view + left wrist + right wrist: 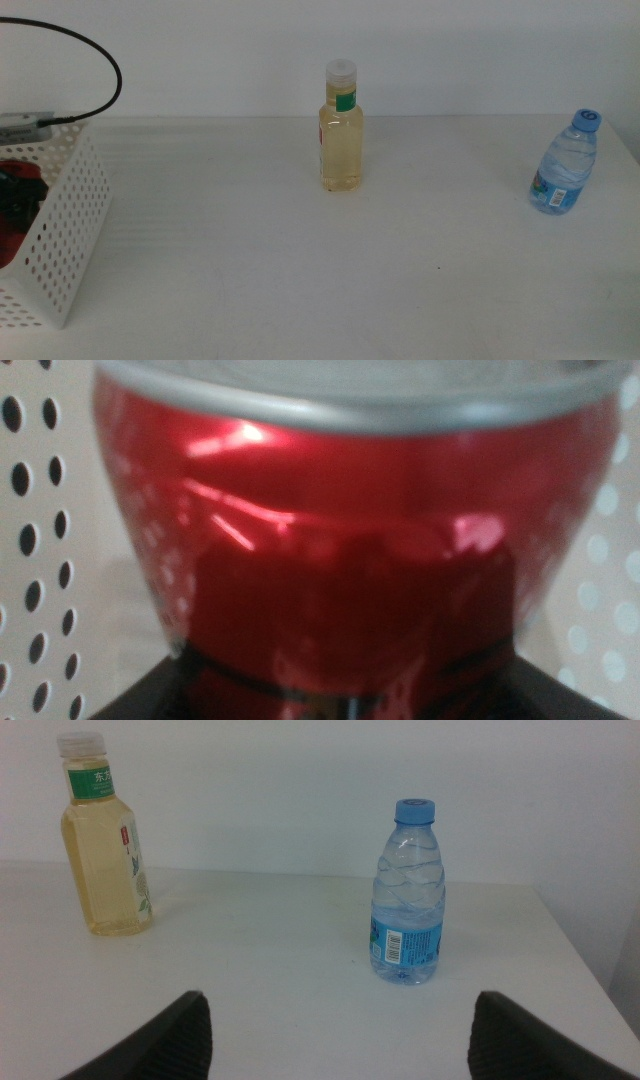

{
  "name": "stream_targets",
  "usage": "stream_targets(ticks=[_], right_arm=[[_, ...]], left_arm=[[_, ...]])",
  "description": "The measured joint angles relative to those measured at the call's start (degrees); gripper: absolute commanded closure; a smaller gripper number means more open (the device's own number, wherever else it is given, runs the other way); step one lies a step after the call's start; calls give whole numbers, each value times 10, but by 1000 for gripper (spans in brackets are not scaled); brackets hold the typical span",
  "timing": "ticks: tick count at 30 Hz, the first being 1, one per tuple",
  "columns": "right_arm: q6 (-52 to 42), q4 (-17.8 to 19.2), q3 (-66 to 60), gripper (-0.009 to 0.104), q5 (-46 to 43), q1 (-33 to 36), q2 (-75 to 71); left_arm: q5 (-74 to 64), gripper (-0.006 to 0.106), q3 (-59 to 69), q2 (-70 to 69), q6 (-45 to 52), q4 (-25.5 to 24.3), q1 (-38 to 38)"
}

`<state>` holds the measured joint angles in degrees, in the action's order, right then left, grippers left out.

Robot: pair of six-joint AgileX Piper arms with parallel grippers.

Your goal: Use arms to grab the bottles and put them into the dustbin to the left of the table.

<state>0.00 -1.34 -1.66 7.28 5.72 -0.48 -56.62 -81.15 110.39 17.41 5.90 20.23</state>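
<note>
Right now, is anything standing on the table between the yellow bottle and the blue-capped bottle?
No. In the middle view, only bare table lies between the yellow bottle and the blue-capped bottle.
</note>
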Motion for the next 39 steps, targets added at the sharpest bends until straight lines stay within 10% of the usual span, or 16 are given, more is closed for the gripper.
stream_targets(ticks=[12, 39], right_arm=[[0, 0, 0, 28, 0, 0, 0], [0, 0, 0, 28, 0, 0, 0]], left_arm=[[-3, 10, -2, 1, -1, -22, 0], [-30, 10, -4, -285, -126, -13, -146]])
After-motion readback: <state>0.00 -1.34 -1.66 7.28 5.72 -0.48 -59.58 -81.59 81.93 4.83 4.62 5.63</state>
